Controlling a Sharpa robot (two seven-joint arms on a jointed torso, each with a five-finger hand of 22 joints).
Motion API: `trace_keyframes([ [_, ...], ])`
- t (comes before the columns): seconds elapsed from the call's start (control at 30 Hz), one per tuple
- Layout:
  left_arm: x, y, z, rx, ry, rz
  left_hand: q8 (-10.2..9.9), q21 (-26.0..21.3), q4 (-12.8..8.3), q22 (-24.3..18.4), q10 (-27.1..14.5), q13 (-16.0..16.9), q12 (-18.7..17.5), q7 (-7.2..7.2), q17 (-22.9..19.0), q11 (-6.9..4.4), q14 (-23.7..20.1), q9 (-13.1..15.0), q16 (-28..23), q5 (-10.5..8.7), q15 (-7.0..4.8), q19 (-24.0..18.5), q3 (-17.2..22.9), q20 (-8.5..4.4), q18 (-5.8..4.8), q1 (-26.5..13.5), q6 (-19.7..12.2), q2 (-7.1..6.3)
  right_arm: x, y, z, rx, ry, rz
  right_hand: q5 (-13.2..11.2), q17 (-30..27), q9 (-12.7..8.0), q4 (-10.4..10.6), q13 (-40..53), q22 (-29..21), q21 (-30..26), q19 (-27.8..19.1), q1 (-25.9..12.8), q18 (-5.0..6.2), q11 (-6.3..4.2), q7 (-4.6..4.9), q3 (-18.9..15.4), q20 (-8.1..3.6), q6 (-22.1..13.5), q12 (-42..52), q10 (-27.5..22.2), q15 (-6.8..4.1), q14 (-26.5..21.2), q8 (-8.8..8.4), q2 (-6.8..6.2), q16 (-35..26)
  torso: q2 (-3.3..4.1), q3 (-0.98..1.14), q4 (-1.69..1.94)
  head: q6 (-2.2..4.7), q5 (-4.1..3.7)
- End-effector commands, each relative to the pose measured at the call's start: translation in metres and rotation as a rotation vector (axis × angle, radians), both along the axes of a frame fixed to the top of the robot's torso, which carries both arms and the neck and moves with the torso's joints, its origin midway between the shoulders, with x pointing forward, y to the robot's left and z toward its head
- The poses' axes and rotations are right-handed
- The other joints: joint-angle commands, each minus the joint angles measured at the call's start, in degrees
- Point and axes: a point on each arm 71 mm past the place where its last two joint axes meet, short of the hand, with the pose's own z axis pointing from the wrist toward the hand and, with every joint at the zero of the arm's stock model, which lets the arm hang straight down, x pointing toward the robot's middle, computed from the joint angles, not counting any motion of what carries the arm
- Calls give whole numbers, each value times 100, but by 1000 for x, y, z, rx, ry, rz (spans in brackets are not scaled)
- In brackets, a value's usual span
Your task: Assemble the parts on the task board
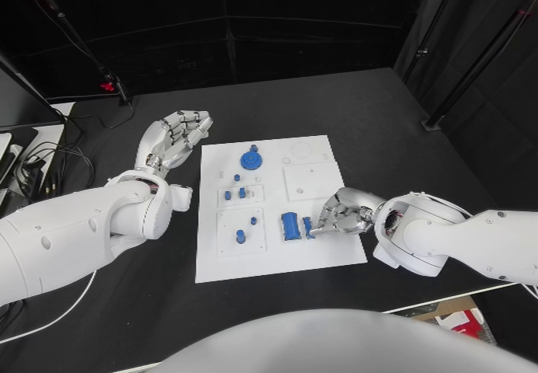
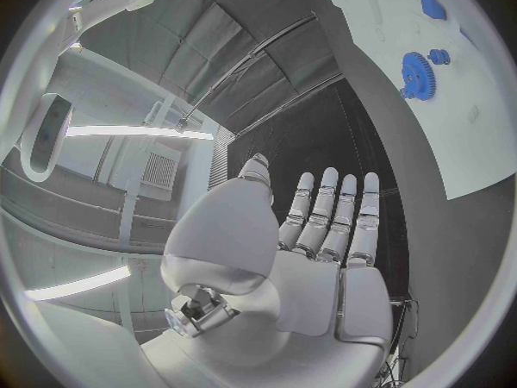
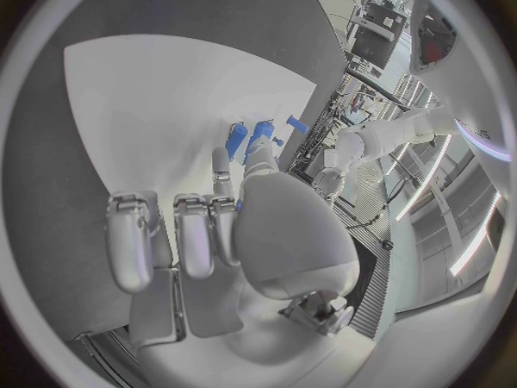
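Cables [image 1: 50, 167] lie on the black table [image 1: 370, 109] at the robot's left, well apart from the task board [image 1: 286, 260], where we see the blue gear [image 1: 251, 161] near the far edge. The left hand [image 1: 179, 136] hovers open and released beside the board. The right hand [image 1: 342, 211] pinches a small blue piece [image 1: 307, 227] beside the blue cylinder [image 1: 291, 226], whose long axis runs near to far; its wrist view shows fingertips [image 3: 221, 159] touching it.

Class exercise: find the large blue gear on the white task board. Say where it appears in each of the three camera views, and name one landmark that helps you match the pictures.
Head view: the blue gear lies at the far end of the task board, near the left hand.
Left wrist view: the gear lies on the board beyond the fingers.
Right wrist view: I cannot make it out.
Shared landmark: the white task board.
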Motion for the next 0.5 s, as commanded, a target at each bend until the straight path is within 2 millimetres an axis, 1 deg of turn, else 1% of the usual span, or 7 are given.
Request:
trace_keyframes([
  [0.03, -1, -1, 3, -11, -27, -13, 16, 32, -8, -10, -37, -6, 36, 671, -6, -16, -48, -5, 19, 15, -2, -11, -34, -4, -52, 6, -39, 35, -1, 2, 0, -21, -4, 45, -38, 1510, 9, -17, 1498, 1509, 19, 596, 63, -43, -19, -35, 23, -24, -1, 14, 607, -32, 595, 38, -11, 14, 0, 1, 1, 0, -16],
  [0.17, -1, -1, 2, -11, -27, -13, 16, 32, -8, -10, -37, -6, 36, 671, -6, -16, -48, -5, 19, 15, -2, -11, -34, -4, -52, 6, -39, 35, 0, 2, 0, -28, -16, 43, -38, 1510, 13, -3, 1498, 1509, 19, 596, 87, -43, -23, -40, 40, -25, 12, 14, 607, -34, 595, 48, 3, 14, 5, 4, 8, 0, -16],
  [0.27, -1, -1, 2, -11, -27, -13, 16, 32, -8, -10, -37, -6, 36, 671, -6, -16, -48, -5, 19, 15, -2, -11, -34, -4, -52, 6, -39, 35, 2, 2, 0, -32, -20, 41, -38, 1510, 14, 4, 1498, 1509, 19, 596, 97, -43, -25, -42, 48, -26, 16, 14, 607, -34, 595, 51, 11, 14, 4, 3, 5, 0, -8],
  [0.4, -1, -1, 2, -11, -26, -13, 16, 32, -8, -10, -37, -6, 36, 671, -6, -16, -48, -5, 19, 15, -2, -11, -34, -4, -52, 6, -39, 35, 3, 4, -1, -33, -23, 39, -37, 1510, 15, 34, 1498, 1509, 19, 596, 103, -43, -27, -43, 63, -28, 21, 14, 607, -37, 595, 57, 49, 14, 8, 1, 7, 0, -22],
  [0.5, -1, -1, 2, -11, -26, -13, 16, 32, -8, -10, -37, -6, 36, 671, -6, -16, -48, -5, 19, 15, -2, -11, -34, -4, -52, 6, -39, 35, 4, 6, -3, -40, -15, 43, -37, 1510, 14, 39, 1498, 1509, 19, 596, 102, -43, -27, -42, 65, -28, 20, 14, 607, -37, 595, 57, 56, 14, 5, -3, 0, 0, -13],
])
